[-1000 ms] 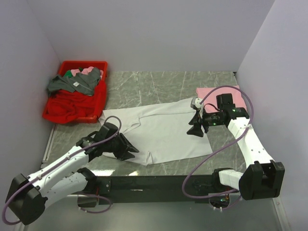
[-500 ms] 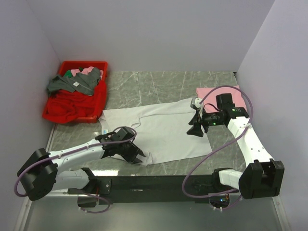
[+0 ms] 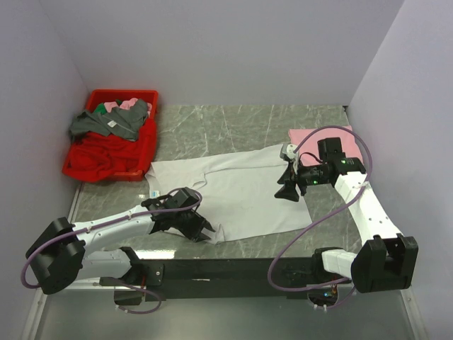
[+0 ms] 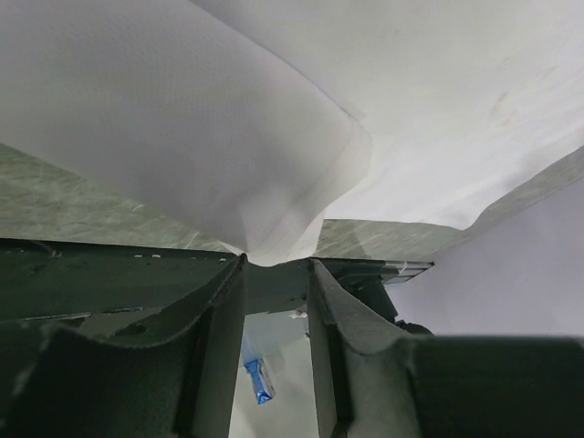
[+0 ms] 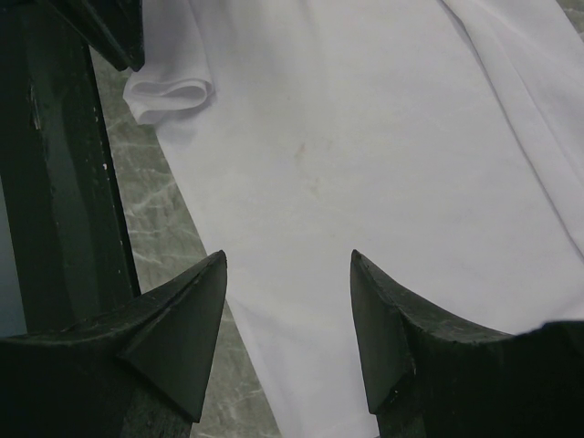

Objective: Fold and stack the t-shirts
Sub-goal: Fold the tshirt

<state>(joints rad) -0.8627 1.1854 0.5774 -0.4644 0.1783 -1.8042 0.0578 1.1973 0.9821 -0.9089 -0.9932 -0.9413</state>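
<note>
The white t-shirt (image 3: 237, 191) lies spread flat in the middle of the marble table. My left gripper (image 3: 203, 233) is at its near-left hem. In the left wrist view the jaws (image 4: 276, 265) stand partly apart, with a puckered bit of the white cloth (image 4: 274, 137) dipping between the tips. My right gripper (image 3: 287, 190) hovers open and empty over the shirt's right part, which fills the right wrist view (image 5: 365, 137) between the fingertips (image 5: 287, 265). The pale pink t-shirt (image 3: 309, 134) lies folded at the back right, behind the right arm.
A red bin (image 3: 120, 93) at the back left holds red, grey and pink garments. The black rail (image 3: 233, 269) runs along the table's near edge, just nearer than the left gripper. Walls close in the left, back and right sides.
My left arm has swung right and nearer, bringing its gripper down to the shirt's near hem. The right arm has not moved.
</note>
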